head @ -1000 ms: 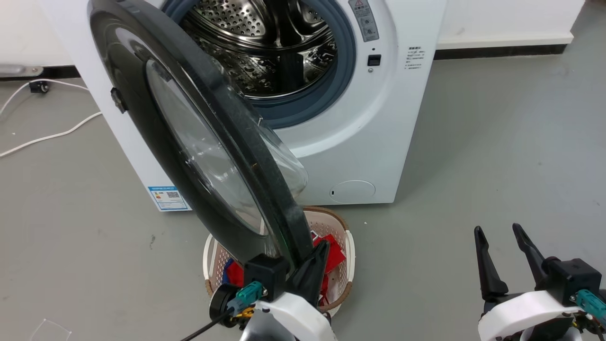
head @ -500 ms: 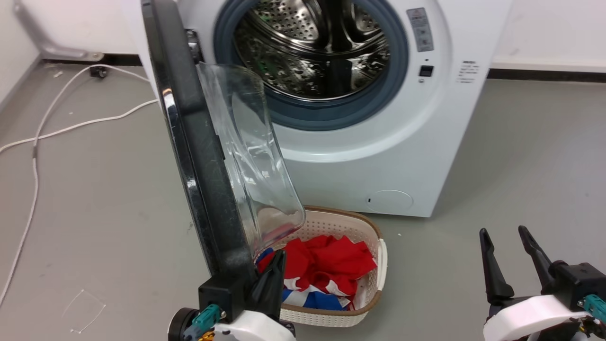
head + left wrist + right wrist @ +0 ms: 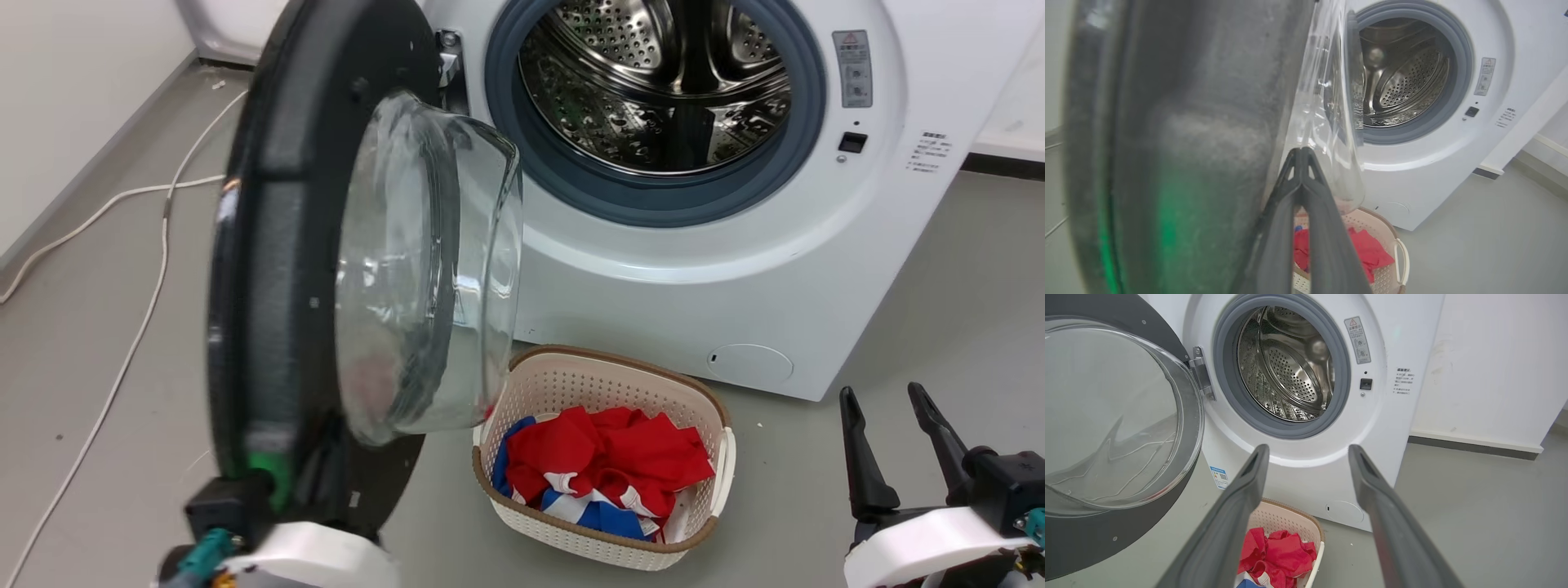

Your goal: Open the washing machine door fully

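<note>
1. Head view: a big white front-loading washing machine (image 3: 735,269) stands on the far side with its porthole uncovered. Inside are a perforated steel drum (image 3: 653,90) and a grey-blue rubber ring (image 3: 588,196). The large round glossy black washing machine door (image 3: 269,269) hangs from the machine's left side and is swung out toward the near left. Its bulging clear glass bowl (image 3: 424,269) faces right. A beige perforated plastic laundry basket (image 3: 608,371) holding red, blue and white cloth (image 3: 604,457) stands on the grey floor (image 3: 939,310) just in front of the machine, right of the door. The left arm's white wrist (image 3: 310,555) sits under the door's near lower rim. The right gripper (image 3: 880,392) hovers at the near right, well apart from the door, with its fingers spread and empty.
2. Left wrist view: the left gripper (image 3: 1300,152) has its fingertips pressed together with nothing between them. It lies along the door's black inner face, just beside the glass bowl. It touches the door and is pushing it further open.
3. Right wrist view: the spread fingers frame the machine's front. The door stands at the left on a silver hinge (image 3: 1202,373), and a blue sticker (image 3: 1220,477) shows low on the machine.
</note>
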### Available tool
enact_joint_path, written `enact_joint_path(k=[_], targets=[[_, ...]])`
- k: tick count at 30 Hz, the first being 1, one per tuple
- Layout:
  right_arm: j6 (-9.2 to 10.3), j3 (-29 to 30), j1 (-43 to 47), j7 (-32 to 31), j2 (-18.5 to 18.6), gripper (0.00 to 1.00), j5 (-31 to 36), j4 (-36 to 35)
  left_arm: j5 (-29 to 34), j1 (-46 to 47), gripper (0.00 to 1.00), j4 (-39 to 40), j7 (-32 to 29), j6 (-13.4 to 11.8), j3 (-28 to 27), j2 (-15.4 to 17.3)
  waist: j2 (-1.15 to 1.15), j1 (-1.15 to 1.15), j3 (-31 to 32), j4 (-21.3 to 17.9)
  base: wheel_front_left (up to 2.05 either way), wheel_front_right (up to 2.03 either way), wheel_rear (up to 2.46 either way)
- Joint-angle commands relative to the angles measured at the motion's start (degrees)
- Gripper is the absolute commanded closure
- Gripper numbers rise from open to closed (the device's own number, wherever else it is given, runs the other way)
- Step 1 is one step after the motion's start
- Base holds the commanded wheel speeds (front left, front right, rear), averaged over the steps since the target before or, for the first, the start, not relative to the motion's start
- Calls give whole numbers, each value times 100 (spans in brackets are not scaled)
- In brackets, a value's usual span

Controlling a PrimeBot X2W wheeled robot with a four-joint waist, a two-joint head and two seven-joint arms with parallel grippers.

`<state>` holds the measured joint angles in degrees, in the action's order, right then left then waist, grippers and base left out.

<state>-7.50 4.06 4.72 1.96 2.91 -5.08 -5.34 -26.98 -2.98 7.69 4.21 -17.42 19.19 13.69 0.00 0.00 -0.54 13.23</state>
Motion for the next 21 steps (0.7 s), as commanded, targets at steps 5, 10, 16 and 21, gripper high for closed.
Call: enact_joint_path(k=[5, 10, 16, 21], targets=[[1, -1, -107, -61, -5, 0, 11, -137, -169, 110, 100, -218, 160, 12, -650, 448, 0, 0, -163, 77, 0, 0, 0], [1, 30, -206, -123, -5, 0, 68, -273, -405, 265, 100, -406, 328, 169, -1181, 821, 0, 0, -400, 33, 0, 0, 0], [1, 172, -281, -155, -4, 0, 53, -319, -858, 487, 100, -826, 672, 518, -1853, 1158, 0, 0, -601, -45, 0, 0, 0], [1, 189, -394, -172, -5, 0, 59, -342, -1127, 809, 100, -1350, 884, 822, -2251, 1325, 0, 0, -779, -113, 0, 0, 0]])
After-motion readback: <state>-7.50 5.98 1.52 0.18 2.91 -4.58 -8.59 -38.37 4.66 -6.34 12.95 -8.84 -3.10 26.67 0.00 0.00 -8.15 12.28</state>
